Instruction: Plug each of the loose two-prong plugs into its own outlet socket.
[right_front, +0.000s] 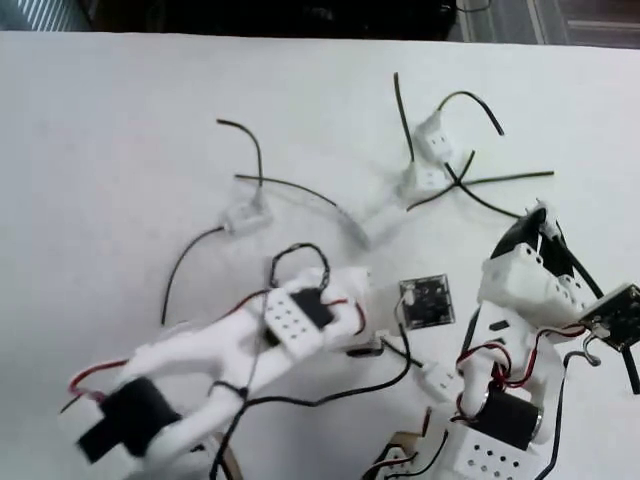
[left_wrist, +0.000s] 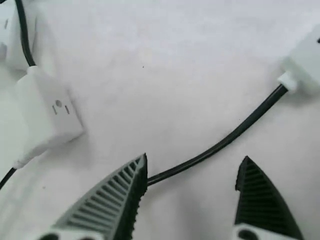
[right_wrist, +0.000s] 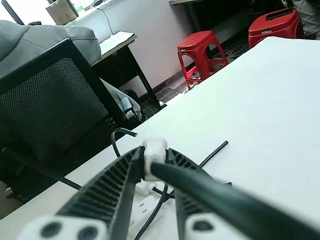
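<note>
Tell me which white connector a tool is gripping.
The connector clamped in the right tool, held above the table; the other connectors lie loose on it.

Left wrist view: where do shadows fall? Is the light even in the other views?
Left wrist view: faint, soft shadows beside the outlet socket and under the black cable. High view: even light, white sockets pale against the bright table. Right wrist view: table bright, mesh chair dark behind the plug in the right gripper.
</note>
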